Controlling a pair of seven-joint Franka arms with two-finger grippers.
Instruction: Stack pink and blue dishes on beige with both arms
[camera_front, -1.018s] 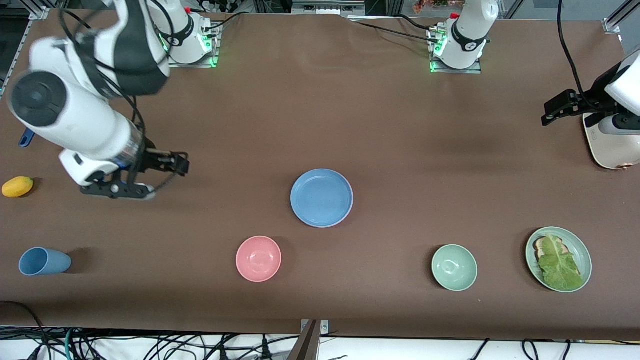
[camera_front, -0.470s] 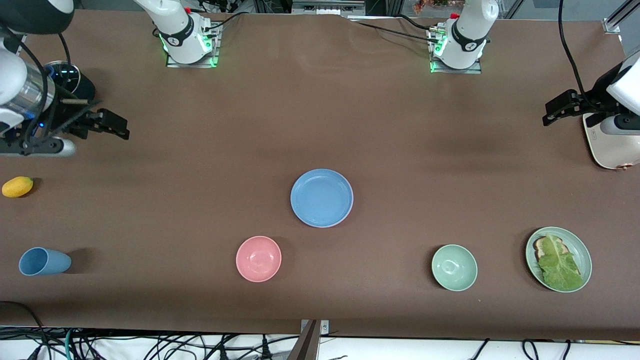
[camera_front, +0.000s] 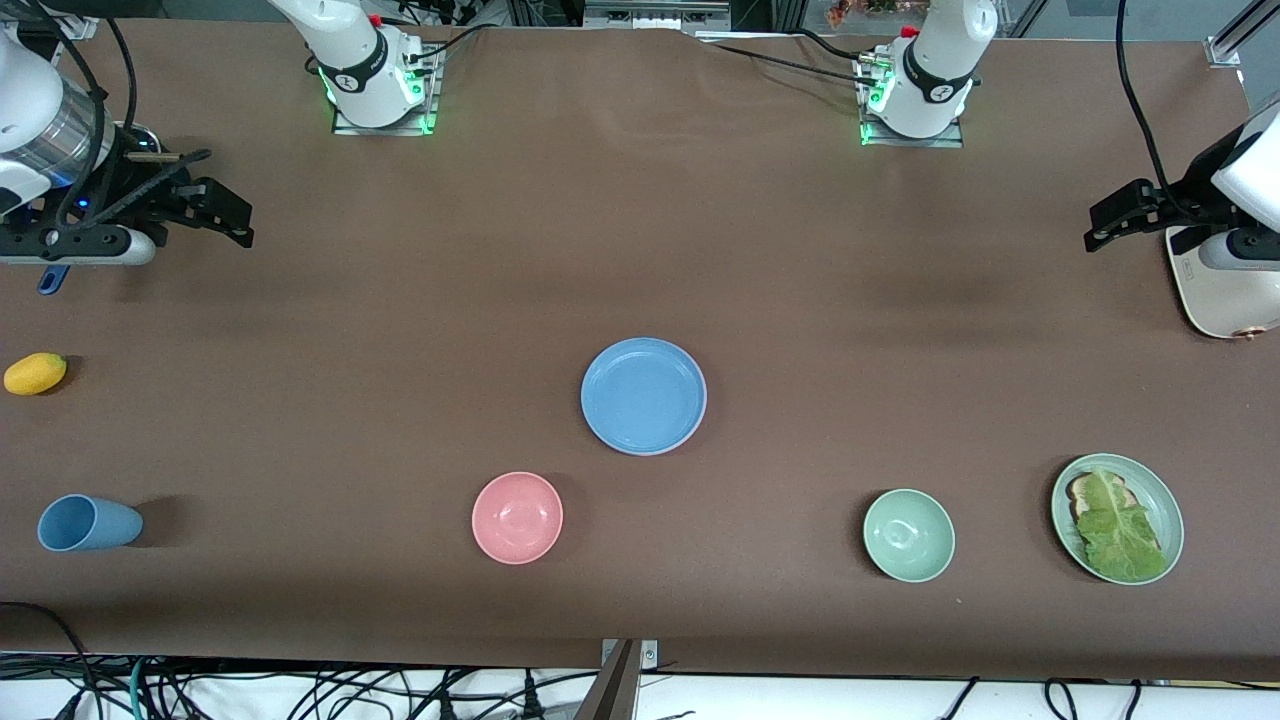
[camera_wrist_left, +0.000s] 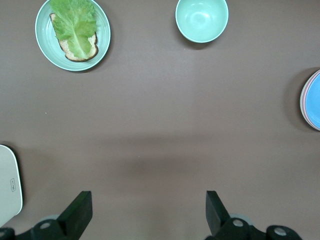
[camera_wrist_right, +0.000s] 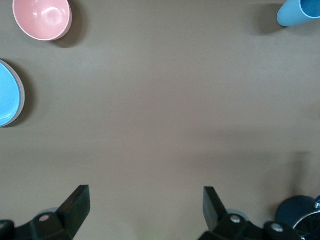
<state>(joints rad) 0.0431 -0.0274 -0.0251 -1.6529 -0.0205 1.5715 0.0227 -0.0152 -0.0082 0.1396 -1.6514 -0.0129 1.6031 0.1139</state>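
Observation:
The blue dish (camera_front: 643, 396) lies in the middle of the table, on top of a stack. In the left wrist view a thin pink rim (camera_wrist_left: 302, 100) shows under the blue dish (camera_wrist_left: 314, 100). In the right wrist view a pale rim (camera_wrist_right: 21, 95) shows under the blue dish (camera_wrist_right: 7, 95); I cannot tell whether it is the beige one. My left gripper (camera_front: 1098, 225) hangs open over the left arm's end of the table, its jaws (camera_wrist_left: 148, 202) wide with bare table between them. My right gripper (camera_front: 235, 215) hangs open over the right arm's end, also empty (camera_wrist_right: 146, 197).
Nearer the front camera stand a pink bowl (camera_front: 517, 517), a pale green bowl (camera_front: 908, 535) and a green plate with bread and lettuce (camera_front: 1117, 518). A blue cup (camera_front: 85, 523) lies on its side; a yellow fruit (camera_front: 35, 373) is near it. A white device (camera_front: 1215, 295) sits under the left arm.
The right arm has drawn back a little further toward its own end of the table, its gripper open all along. The left arm and the dishes have not moved.

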